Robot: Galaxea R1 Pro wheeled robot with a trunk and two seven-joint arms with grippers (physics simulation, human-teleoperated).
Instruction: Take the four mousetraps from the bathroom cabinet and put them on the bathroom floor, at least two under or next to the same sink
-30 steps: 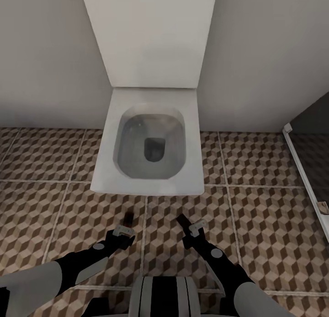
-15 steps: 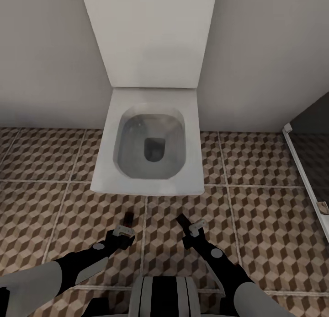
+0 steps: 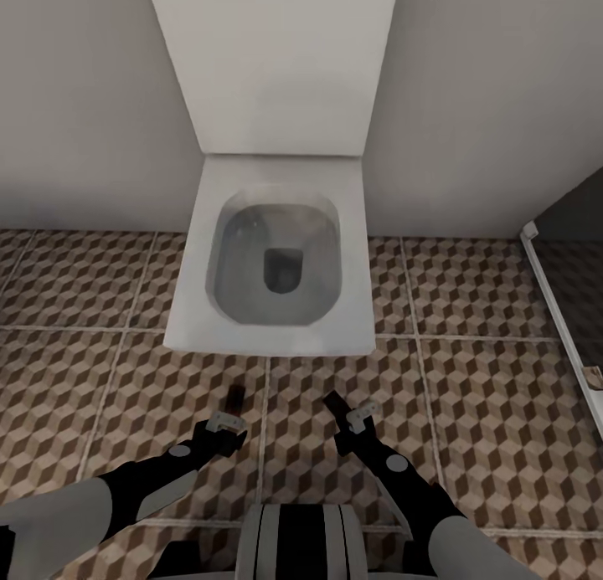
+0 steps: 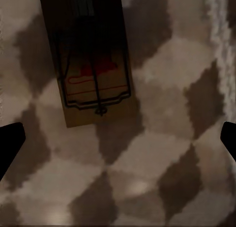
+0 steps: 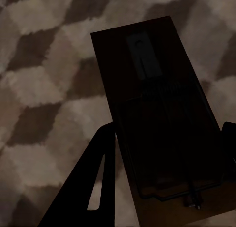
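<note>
The head view looks down on a square white toilet [image 3: 272, 262] with its lid raised against a pale wall [image 3: 92, 103]. It stands on the bathroom floor [image 3: 486, 413] of brown, beige and white cube-pattern tiles. At the right edge is a white frame rail [image 3: 563, 329] with a dark panel behind it. Both arms reach forward low over the tiles in front of the toilet. The left claw [image 3: 228, 419] hangs above a small dark mousetrap [image 3: 235, 396] that lies on the floor just ahead of it. The right claw [image 3: 352, 419] points towards the toilet with a dark flat piece, the other mousetrap [image 3: 337, 404], at its tip.

In the left wrist view the tan mousetrap [image 4: 88, 60], with black wire and a red spot, lies flat on the tiles in shadow. The left claw's two black fingertips [image 4: 10, 148] sit wide apart at either edge, released and clear of the trap.

In the right wrist view the other mousetrap [image 5: 162, 124] appears dark, wire spring and plate visible, above the cube tiles. One black finger [image 5: 96, 187] lies against its long edge and another dark tip shows at the opposite edge, so the right claw is clenched on this trap
</note>
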